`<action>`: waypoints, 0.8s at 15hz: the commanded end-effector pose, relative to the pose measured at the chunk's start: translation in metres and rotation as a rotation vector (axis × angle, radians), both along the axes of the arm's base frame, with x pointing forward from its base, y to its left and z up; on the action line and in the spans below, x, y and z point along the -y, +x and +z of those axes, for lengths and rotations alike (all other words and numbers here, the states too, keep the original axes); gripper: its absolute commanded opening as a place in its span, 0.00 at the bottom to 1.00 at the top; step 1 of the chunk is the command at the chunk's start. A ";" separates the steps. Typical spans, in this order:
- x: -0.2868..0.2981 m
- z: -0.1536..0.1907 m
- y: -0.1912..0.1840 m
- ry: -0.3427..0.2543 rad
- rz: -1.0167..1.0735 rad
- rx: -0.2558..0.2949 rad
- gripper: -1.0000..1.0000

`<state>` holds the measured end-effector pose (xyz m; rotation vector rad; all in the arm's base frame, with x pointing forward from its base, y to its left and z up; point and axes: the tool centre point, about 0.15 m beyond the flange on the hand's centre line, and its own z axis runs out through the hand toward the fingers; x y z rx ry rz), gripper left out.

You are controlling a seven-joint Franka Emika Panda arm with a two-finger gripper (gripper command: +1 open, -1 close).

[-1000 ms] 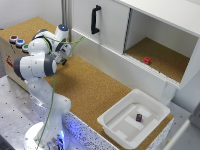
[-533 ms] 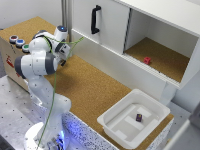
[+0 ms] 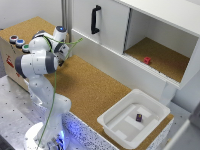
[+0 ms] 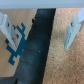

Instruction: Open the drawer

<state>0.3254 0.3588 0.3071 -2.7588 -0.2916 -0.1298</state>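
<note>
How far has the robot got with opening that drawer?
Nothing looks opened yet. The white cabinet front with the black handle looks closed, and nothing grips it. The gripper is open, empty and has its fingers either side of a black drawer handle, above the cork table. Grasping and pulling remain.

A cork-surfaced tabletop (image 3: 95, 90) spans the scene from the far left corner to the near right edge in the exterior view. A white cabinet (image 3: 150, 30) runs along its far edge; one compartment stands open (cork-lined floor, small red object (image 3: 147, 60) inside). At the near right corner sits a white plastic tray (image 3: 120, 125) containing a small dark object (image 3: 139, 118). A perforated metal base plate (image 3: 12, 107) lies beyond the tabletop's near left edge. Lighting is even and diffuse.
</note>
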 end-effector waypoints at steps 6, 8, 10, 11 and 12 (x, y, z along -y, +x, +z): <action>-0.012 -0.025 0.007 0.046 0.027 -0.006 0.00; -0.007 -0.029 0.004 0.058 0.020 -0.019 0.00; -0.002 -0.035 0.000 0.081 0.010 -0.035 0.00; 0.000 -0.037 -0.002 0.083 0.003 -0.043 0.00; 0.005 -0.037 -0.004 0.084 -0.009 -0.040 0.00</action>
